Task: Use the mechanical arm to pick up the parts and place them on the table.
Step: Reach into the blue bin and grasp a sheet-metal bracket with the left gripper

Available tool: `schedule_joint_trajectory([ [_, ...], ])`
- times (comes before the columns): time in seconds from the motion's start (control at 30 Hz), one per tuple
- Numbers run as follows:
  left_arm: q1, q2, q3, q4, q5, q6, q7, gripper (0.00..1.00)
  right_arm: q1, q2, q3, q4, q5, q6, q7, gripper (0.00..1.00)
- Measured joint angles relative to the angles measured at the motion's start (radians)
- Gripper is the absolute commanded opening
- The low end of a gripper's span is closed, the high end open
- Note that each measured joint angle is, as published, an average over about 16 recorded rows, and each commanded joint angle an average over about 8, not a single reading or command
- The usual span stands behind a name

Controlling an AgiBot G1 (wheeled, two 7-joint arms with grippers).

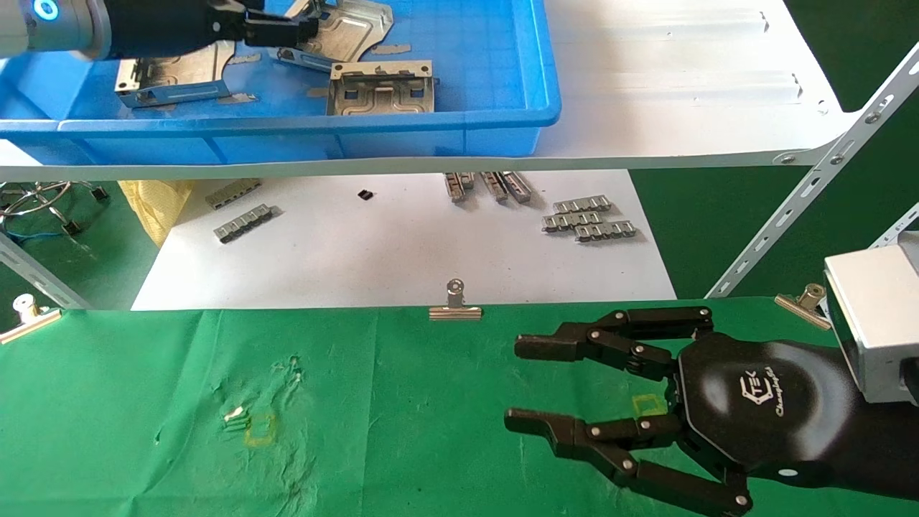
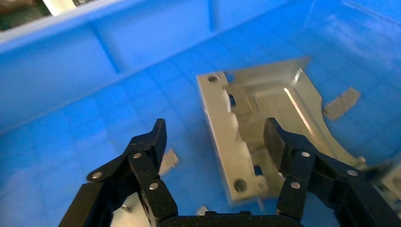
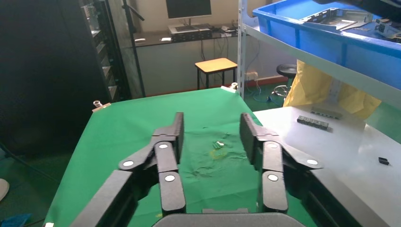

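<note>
Left black linkage gripper (image 2: 215,137), fingers apart, hovers over a silvery embossed sheet-metal plate (image 2: 265,137) in the blue plastic bin (image 1: 431,129); right gripper (image 1: 520,384), fingers apart, hangs above the green cloth surface's (image 1: 143,402) right edge.

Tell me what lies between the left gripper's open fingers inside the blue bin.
In the left wrist view, the left gripper straddles one edge of a sheet-metal part lying on the blue bin floor; the fingers are not closed on it.

A workshop or robotics lab. A perforated steel shelving frame (image 1: 826,187) carries a blue plastic bin (image 1: 459,122) of stamped metal plates (image 1: 382,90); small ridged strips (image 1: 589,217) lie on a white sheet, a clipped green cloth covers the counter (image 1: 143,402), and a desk with a monitor (image 3: 188,8) stands behind.
</note>
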Motion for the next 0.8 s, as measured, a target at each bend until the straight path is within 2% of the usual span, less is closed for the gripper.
schedule_joint_trajectory([
  [0.6, 0.004, -0.005, -0.007, 0.002, -0.011, -0.001, 0.016, 0.00, 0.000, 0.000, 0.000, 0.000, 0.000, 0.000, 0.000, 1.00],
  [0.8, -0.002, -0.021, -0.023, -0.018, -0.034, 0.045, 0.043, 0.00, 0.000, 0.000, 0.000, 0.000, 0.000, 0.000, 0.000, 1.00],
])
